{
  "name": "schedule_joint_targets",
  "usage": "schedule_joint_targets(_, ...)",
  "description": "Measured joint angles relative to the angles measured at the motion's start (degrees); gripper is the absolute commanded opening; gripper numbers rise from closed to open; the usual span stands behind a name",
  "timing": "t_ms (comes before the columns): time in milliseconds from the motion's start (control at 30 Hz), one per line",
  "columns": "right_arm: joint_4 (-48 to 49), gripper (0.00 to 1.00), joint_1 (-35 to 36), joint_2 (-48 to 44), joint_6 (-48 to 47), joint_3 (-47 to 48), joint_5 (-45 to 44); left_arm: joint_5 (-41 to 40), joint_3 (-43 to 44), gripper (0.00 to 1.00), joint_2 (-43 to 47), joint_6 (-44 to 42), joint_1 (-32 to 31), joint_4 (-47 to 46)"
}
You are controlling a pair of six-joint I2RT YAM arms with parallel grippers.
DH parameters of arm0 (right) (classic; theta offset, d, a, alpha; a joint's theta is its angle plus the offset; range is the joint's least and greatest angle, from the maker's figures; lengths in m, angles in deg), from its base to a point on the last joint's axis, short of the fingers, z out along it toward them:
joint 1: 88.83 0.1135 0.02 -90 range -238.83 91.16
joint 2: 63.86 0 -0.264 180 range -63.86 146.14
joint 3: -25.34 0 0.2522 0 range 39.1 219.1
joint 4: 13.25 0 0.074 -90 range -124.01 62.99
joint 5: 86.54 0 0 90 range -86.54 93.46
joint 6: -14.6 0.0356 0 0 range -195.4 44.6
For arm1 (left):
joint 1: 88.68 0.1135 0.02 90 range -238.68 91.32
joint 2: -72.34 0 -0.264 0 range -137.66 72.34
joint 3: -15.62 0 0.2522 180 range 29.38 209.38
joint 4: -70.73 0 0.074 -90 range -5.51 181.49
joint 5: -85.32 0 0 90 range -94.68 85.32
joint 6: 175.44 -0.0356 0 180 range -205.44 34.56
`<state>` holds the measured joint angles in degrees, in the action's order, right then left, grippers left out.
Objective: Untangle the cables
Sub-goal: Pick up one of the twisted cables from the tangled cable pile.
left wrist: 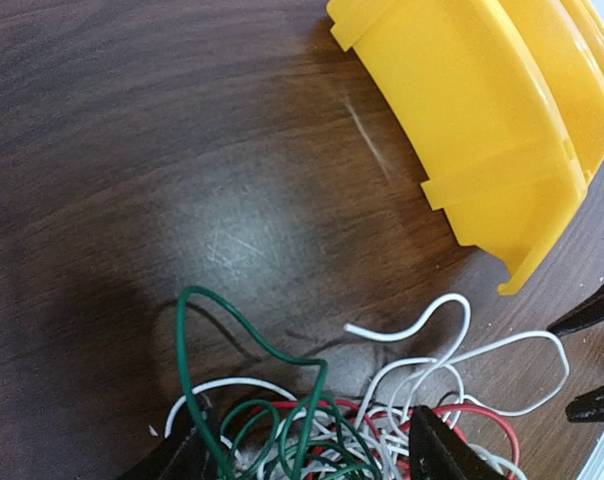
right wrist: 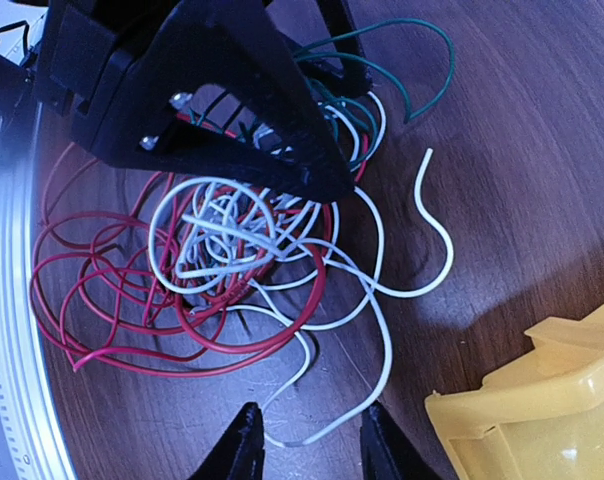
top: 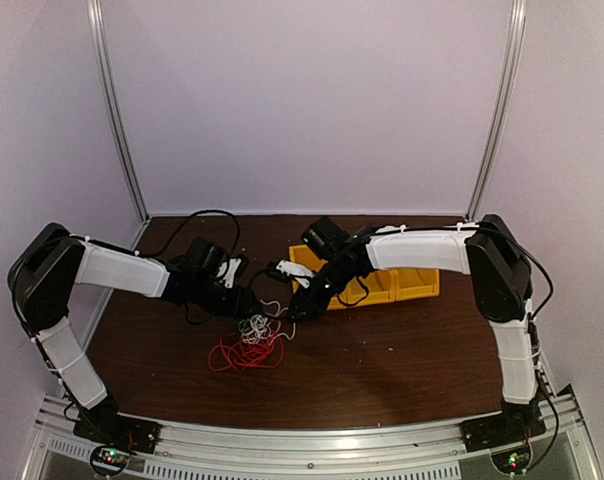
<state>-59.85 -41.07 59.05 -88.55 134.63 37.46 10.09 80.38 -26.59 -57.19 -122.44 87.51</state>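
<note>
So the cables are one messy heap on the worktop [top: 402, 360], a bit left of centre and near the yellow bin [right wrist: 542, 410]. The red cable [right wrist: 102, 300] sprawls in big loops on the side toward the arm bases, the white cable [right wrist: 382, 290] is balled up in the middle, and the green cable [left wrist: 180, 340] arcs out on the far side. The left gripper [left wrist: 307, 445] is down in the heap, fingers spread with strands loose between them. The right gripper [right wrist: 307, 440] is unclenched too, straddling the bend of a white loop. Can't tell if it's touching, tbh.
</note>
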Motion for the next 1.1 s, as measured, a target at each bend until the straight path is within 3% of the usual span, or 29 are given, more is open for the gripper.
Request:
schedule_joint_targets(333, 0.2, 0.0, 0.1, 0.3, 1.6, 0.7, -0.4, 0.9, -2.3, 0.66, 0.0, 1.1, 0.0, -1.8)
schedule_joint_targets(633, -0.7, 0.0, 0.1, -0.1, 0.5, 0.7, 0.7, 1.1, -5.3, 0.7, 3.3, 0.9, 0.0, -2.9)
schedule_joint_targets(867, -2.4, 0.0, 0.1, -6.8, -0.8, 1.5, 3.8, 2.5, -17.0, 0.71, 22.9, -2.8, -0.1, -7.8)
schedule_joint_targets(1100, -3.5, 0.0, 0.1, -10.5, -1.7, 7.1, 5.7, 2.7, -19.2, 0.71, 29.2, -5.3, -0.9, -18.4)
